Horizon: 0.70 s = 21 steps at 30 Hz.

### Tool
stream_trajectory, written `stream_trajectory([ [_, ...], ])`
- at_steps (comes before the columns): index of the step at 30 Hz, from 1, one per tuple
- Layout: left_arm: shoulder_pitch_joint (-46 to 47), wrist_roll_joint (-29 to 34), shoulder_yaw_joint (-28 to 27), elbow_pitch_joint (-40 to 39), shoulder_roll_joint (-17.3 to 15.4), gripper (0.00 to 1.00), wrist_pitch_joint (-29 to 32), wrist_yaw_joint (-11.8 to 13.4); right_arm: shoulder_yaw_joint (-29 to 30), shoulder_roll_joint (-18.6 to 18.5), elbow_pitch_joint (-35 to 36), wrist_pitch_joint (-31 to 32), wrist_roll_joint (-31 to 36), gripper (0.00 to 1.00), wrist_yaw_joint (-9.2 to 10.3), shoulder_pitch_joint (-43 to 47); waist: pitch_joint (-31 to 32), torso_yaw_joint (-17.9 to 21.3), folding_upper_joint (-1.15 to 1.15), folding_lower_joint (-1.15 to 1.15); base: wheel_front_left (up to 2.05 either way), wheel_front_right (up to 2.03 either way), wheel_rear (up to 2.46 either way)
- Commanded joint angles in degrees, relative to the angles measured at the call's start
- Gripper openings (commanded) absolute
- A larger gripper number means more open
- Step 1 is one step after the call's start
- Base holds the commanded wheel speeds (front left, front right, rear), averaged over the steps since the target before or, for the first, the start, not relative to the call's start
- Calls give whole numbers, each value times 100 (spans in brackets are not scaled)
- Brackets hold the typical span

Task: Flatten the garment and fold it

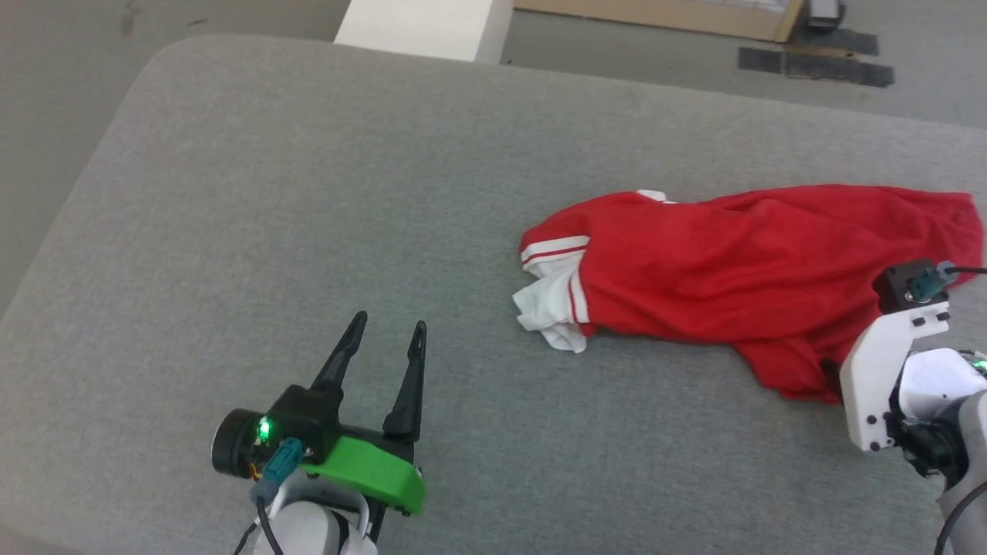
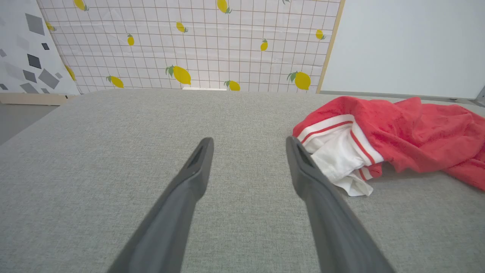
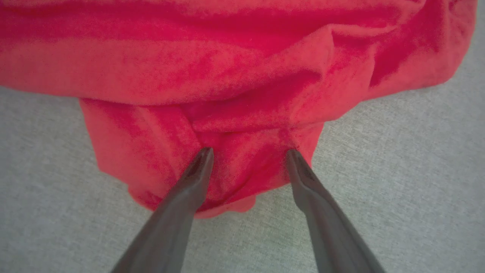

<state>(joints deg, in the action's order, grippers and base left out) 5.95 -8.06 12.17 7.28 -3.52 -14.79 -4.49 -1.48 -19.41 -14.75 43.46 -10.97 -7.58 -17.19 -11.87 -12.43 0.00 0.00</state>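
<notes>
Shirt (image 1: pixel 756 262) lies bunched up by the right edge of the table (image 1: pixel 308 193), white sleeve (image 1: pixel 551 308) poking toward the middle. The right gripper (image 3: pixel 248 151) has its fingers spread wide, tips on a red flap, gripping nothing yet. The left gripper (image 1: pixel 390 319) hangs wide open over the table near the front edge. If the right fingers pinch here they may catch many layers, so the shirt could lift as a lump and end up crumpled.

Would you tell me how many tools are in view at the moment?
2. The left tool is open over the bare grey surface, left of the garment; the right tool is open at the garment's near red edge.
</notes>
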Motion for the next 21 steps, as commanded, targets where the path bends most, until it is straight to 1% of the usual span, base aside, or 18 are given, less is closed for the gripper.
stream_trajectory([
  [1, 103, 29, -3, 19, 36, 100, -20, -17, -39, -52, -92, 92, -78, 100, 9, -73, -235, -297, 0, 0, 0, 0, 0],
  [4, 115, 16, -23, 41, 49, 100, -20, -9, -139, -171, -287, 265, -104, 100, 9, -64, -232, -363, 0, 0, 0, 0, 0],
  [7, 97, 13, -47, 61, 56, 100, -20, -4, -167, -181, -434, 262, -136, 100, 9, -10, -181, -367, 0, 0, 0, 0, 0],
  [8, 83, 17, -58, 70, 57, 100, -20, -1, -196, -180, -480, 244, -147, 46, 9, 22, -148, -356, 0, 0, 0, 0, 0],
  [9, 72, 21, -65, 80, 58, 100, -20, 1, -232, -188, -503, 233, -165, 0, 9, 53, -118, -340, 0, 0, 0, 0, 0],
  [12, 31, 39, -82, 118, 61, 100, -20, 2, -358, -255, -527, 226, -296, 0, 9, 159, 36, -246, 0, 0, 0, 0, 0],
  [15, -20, 47, -101, 147, 62, 100, -20, -2, -424, -296, -392, 306, -471, 0, 9, 301, 220, -129, 0, 0, 0, 0, 0],
  [18, -99, 37, -103, 154, 63, 100, -20, 12, -556, -326, -85, 544, -886, 0, 9, 600, 436, 12, 0, 0, 0, 0, 0],
  [21, -183, 19, -78, 172, 63, 100, -20, 28, -727, -404, 329, 964, -1320, 0, 9, 1064, 634, 124, 0, 0, 0, 0, 0],
])
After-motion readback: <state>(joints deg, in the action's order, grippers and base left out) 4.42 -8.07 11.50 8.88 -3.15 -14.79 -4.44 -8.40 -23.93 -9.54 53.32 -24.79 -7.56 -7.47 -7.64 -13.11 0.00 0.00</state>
